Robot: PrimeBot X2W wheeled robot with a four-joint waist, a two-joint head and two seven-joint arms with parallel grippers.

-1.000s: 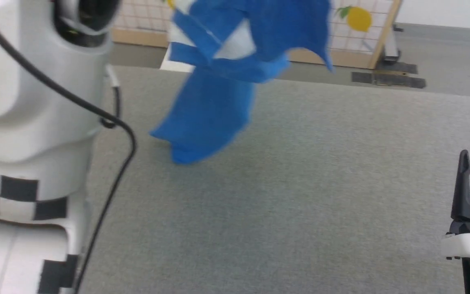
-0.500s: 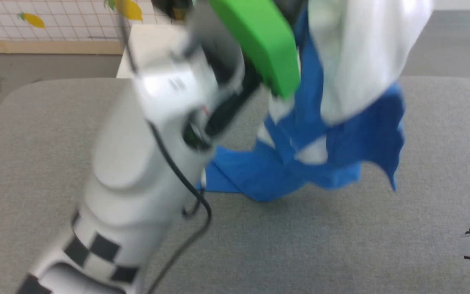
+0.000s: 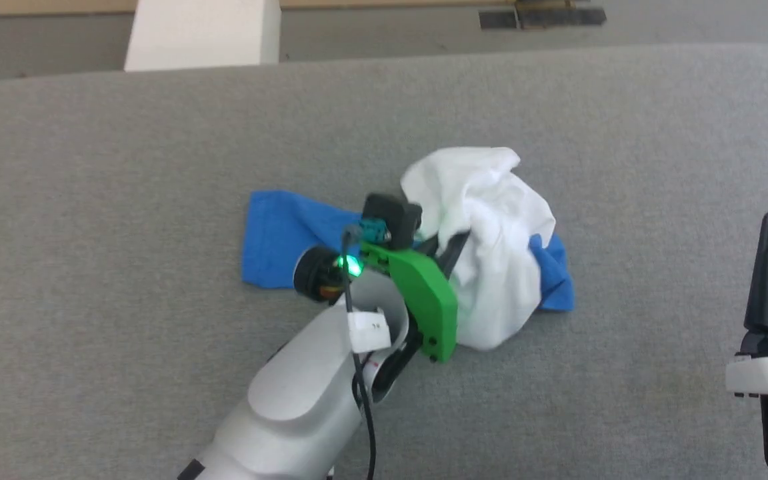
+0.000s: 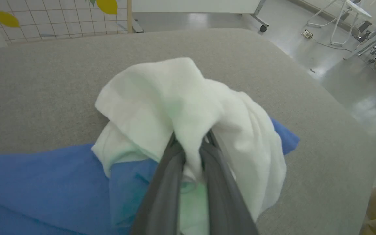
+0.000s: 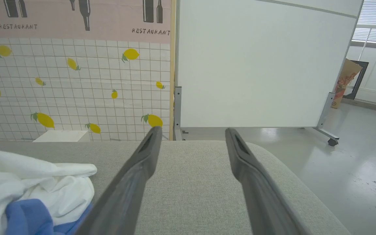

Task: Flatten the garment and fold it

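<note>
Jaws: left gripper (image 4: 192, 143) clamped on white fabric of the garment (image 3: 484, 213); right gripper (image 5: 193, 130) apart, empty. One white box (image 3: 201, 33) stands beyond the far edge of the table (image 3: 91, 167), at left. One garment lies crumpled mid-table, blue sleeve spread leftward. The right gripper hovers over the table's right side.

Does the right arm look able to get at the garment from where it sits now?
Probably yes: the right gripper, jaws open, has bare grey surface between it and the bunched garment. The left gripper, jaws shut on the white cloth, holds it from the other side.
</note>
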